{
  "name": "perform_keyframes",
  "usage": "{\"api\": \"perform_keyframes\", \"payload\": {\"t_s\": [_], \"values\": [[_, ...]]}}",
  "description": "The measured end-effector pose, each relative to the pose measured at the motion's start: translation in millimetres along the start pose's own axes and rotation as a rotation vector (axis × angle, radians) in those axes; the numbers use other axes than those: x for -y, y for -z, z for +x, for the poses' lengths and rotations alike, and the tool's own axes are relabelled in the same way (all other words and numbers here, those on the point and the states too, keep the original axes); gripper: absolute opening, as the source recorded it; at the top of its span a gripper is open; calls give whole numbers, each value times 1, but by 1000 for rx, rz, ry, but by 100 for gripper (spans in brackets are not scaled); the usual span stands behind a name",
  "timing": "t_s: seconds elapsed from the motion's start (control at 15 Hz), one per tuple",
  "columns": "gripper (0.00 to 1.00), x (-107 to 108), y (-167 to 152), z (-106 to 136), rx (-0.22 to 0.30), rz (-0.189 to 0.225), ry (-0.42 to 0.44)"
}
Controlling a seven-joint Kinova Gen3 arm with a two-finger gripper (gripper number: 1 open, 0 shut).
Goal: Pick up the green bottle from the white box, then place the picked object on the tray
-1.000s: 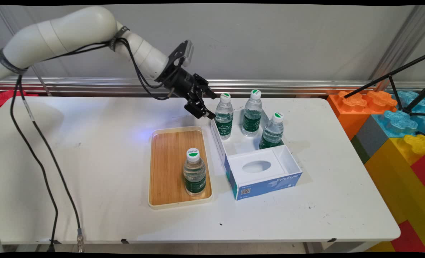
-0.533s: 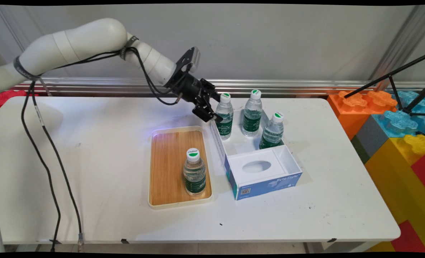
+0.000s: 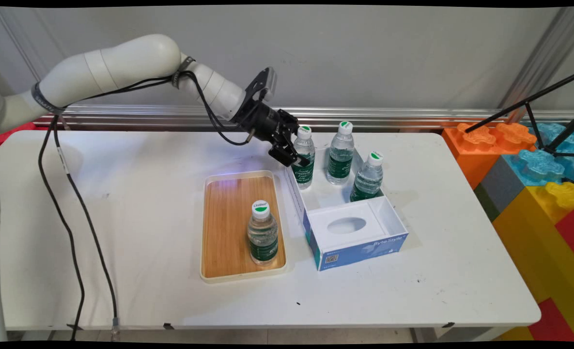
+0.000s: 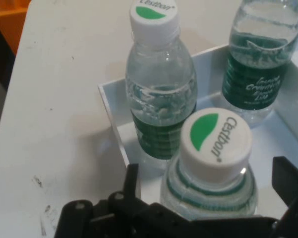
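where the gripper stands apart round a bottle, white cap reading "cestbon", green label

We see a bright room with soft light from above. The white table is lit evenly. The arm drops a faint grey shadow on the table in the upper left. The metal rail by the wall shines. In the hand view the nearest bottle cap has a small shiny spot, and the gripper at the bottom looks very dark.
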Motion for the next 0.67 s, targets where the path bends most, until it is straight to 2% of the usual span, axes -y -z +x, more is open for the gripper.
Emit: {"api": "perform_keyframes", "payload": {"t_s": [0.07, 0.13, 0.67], "values": [[100, 0, -2, 0, -4, 0, 1], [0, 0, -3, 0, -7, 1, 1], [0, 0, 2, -3, -3, 11, 1]]}}
